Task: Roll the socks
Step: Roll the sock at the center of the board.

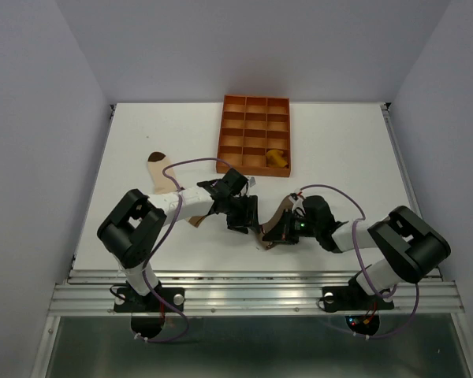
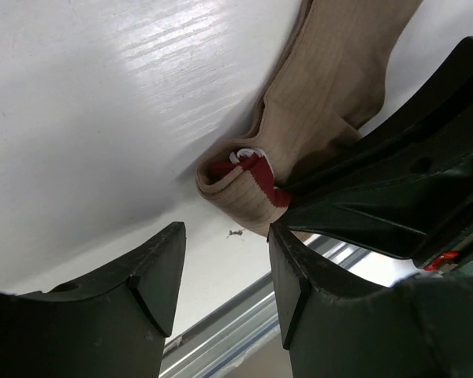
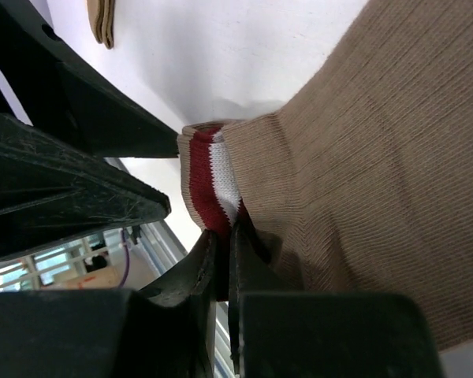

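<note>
Pinching the red-and-white striped cuff of the brown sock, the right gripper is clenched tight on the fabric, low over the white table near its front edge. The rest of the sock trails away flat on the table, with its folded cuff end just inside the metal rail along that edge. The left gripper hovers just beside the cuff with its jaws apart, holding nothing, one finger close to the right gripper's body. A cream sock with a brown toe lies flat to the left, well apart from both grippers. A yellow sock sits in the nearest right-hand compartment of the orange tray at the far edge. Bare tabletop stretches right of the tray and behind the grippers.
</note>
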